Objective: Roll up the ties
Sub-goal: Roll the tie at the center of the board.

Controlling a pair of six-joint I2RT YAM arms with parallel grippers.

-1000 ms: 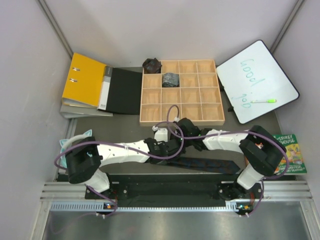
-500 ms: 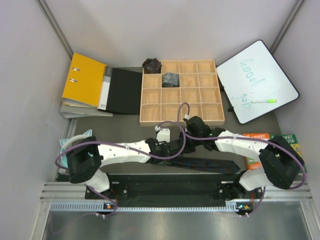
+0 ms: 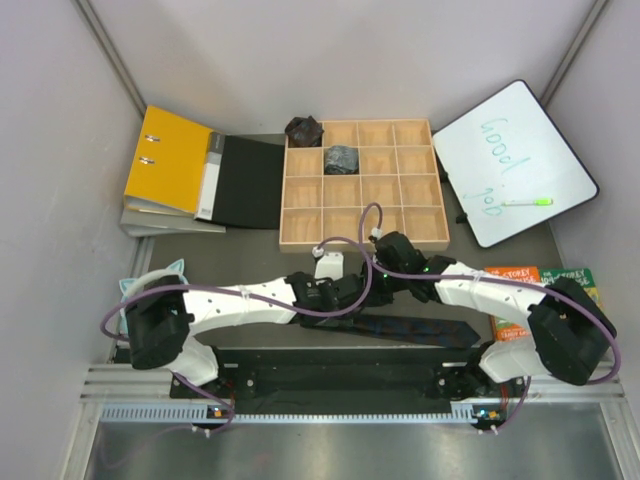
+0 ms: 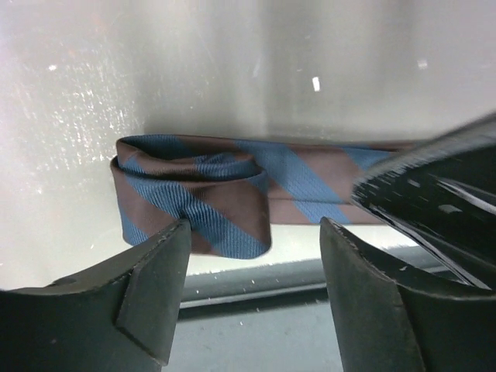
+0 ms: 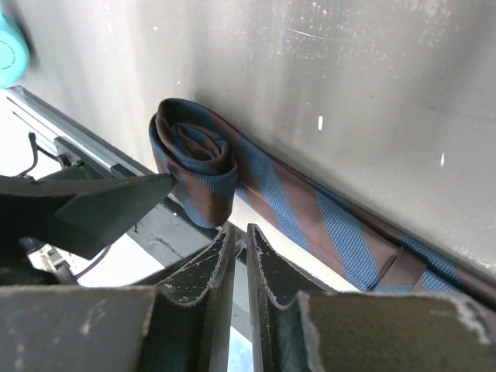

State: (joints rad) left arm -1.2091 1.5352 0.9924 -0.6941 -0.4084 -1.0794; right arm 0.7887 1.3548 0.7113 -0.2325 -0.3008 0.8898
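A brown tie (image 3: pixel 420 328) with blue stripes lies along the table's near edge. Its left end is coiled into a small loose roll (image 4: pixel 194 198) (image 5: pixel 194 163). My left gripper (image 4: pixel 254 232) (image 3: pixel 352 302) stands open just in front of the roll, and its left finger touches the coil's lower edge. My right gripper (image 5: pixel 239 230) (image 3: pixel 378 285) hovers close to the roll, shut with nothing between its jaws. Two rolled ties sit in the wooden tray (image 3: pixel 362 243): a brownish-black one (image 3: pixel 304 129) in the far left corner cell and a greyish one (image 3: pixel 341 158) beside it.
A yellow binder (image 3: pixel 170 160) and a black folder cover (image 3: pixel 250 180) lie at the back left. A whiteboard (image 3: pixel 515 160) with a green marker (image 3: pixel 527 201) leans at the back right. Books (image 3: pixel 575 290) lie at the right, a teal object (image 3: pixel 135 285) at the left.
My left gripper has opened and let go of the tie's rolled end. The right arm's elbow swung out to the right, and its gripper shifted slightly to the right and away.
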